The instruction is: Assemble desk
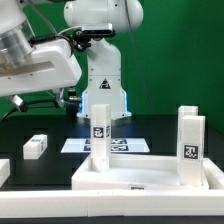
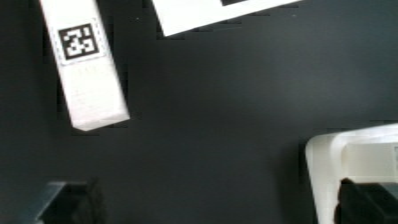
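Desk top (image 1: 140,178) lay flat, long axis across the exterior view, three legs (image 1: 100,135) stood upright on it, loose leg (image 2: 89,70) lay on the table (image 2: 214,110), gripper (image 2: 205,200) fingers spread open, empty

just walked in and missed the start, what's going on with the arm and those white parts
A desk is partway assembled. The desk top lies on the black table with three legs standing in it, one near the middle and two at the exterior view's right. Another loose leg lies on the table. The gripper holds nothing, its jaws apart above bare table near a rounded white part.
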You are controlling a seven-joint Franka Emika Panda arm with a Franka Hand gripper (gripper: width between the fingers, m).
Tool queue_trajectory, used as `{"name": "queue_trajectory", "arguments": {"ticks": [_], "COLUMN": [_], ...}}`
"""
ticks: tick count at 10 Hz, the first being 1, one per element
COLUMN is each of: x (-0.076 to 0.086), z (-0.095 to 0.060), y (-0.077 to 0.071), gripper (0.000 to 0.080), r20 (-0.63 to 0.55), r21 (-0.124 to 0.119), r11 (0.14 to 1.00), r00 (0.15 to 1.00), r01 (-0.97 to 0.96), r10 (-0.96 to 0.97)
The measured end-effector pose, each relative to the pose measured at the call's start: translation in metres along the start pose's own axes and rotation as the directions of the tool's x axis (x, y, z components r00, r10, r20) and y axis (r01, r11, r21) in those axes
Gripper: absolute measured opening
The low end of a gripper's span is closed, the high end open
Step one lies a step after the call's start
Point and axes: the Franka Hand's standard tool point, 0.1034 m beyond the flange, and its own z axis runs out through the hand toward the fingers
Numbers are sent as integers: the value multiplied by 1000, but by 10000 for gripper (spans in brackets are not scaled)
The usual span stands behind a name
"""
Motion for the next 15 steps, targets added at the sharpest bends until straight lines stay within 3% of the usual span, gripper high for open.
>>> {"name": "queue_trajectory", "arguments": {"ticks": [1, 5, 7, 8, 13, 15], "x": [-1, -9, -2, 2, 3, -3], "z": [3, 12, 36, 40, 43, 72], "y": [0, 8, 43, 47, 51, 62], "gripper": [649, 649, 649, 649, 649, 649], "r20": [-7, 239, 369, 380, 371, 412], "r21": [1, 14, 19, 8, 1, -15], "r11": [1000, 1000, 1000, 1000, 1000, 1000], "r00": [1000, 971, 929, 924, 928, 911], "r01": [28, 14, 13, 30, 26, -7], "r10": [-28, -17, -19, -30, -25, 13]}}
